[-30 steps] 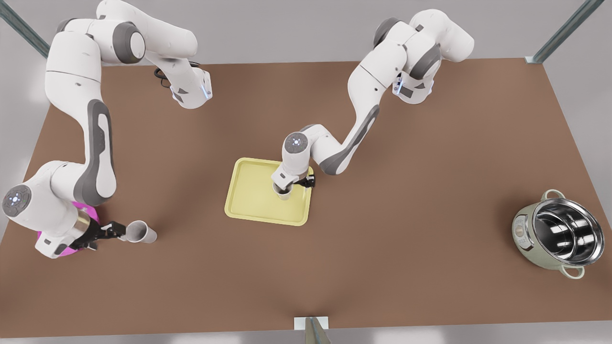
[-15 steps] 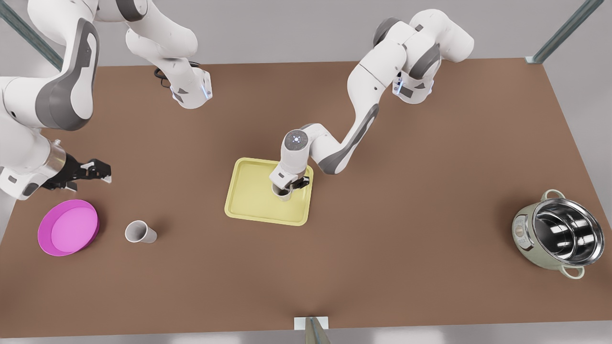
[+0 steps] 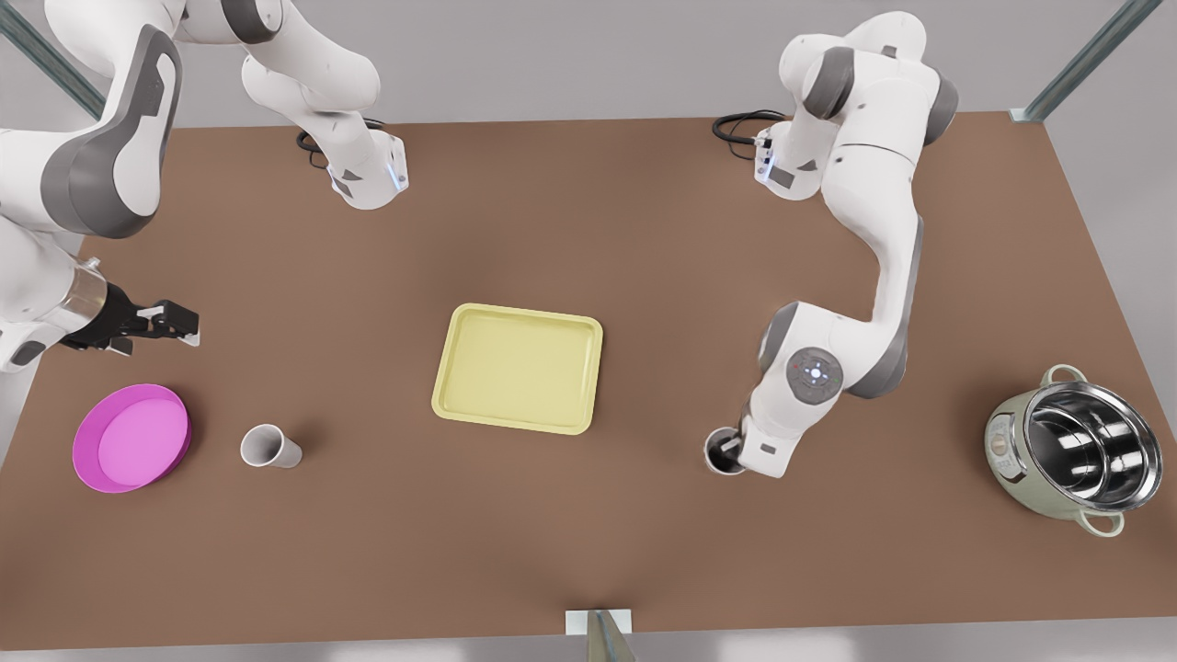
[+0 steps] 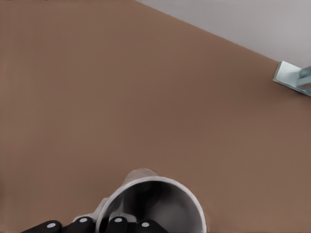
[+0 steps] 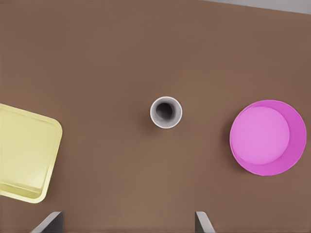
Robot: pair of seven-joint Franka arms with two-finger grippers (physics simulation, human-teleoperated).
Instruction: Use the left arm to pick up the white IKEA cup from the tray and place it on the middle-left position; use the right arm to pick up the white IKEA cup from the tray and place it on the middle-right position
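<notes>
the cup in the grip (image 3: pixel 720 457) is a plain white tumbler with a grey, shadowed inside. it stands mouth up over bare brown table (image 3: pixel 588 533), well off the tray (image 3: pixel 517 368) toward the front view's right. i read that as the spot it is meant for. the left gripper (image 3: pixel 733 448) is clamped on its rim. in the left wrist view the black fingers (image 4: pixel 116 225) sit right against the cup's (image 4: pixel 155 206) lip. a rim pinch like that keeps the cup upright for a straight set-down. i cannot tell whether its base is touching the table yet, so i would not let go until that is sure.

the second cup (image 3: pixel 268 447) looks the same, white and slightly tapered. it stands upright on the table toward the front view's left, just beside the magenta dish (image 3: pixel 131 439) but apart from it. nothing holds it, and i judge that placement done.

the right gripper (image 3: pixel 173 322) waits above that side, clear of everything. in the right wrist view its fingertips (image 5: pixel 51 221) are spread wide with nothing between them. that view looks down on the second cup (image 5: pixel 165 112), with the dish (image 5: pixel 265 137) and the tray's corner (image 5: pixel 24 155) on either side of it.

the tray holds no cups now. a steel pot (image 3: pixel 1076 455) sits far off at the front view's right, away from the work.
</notes>
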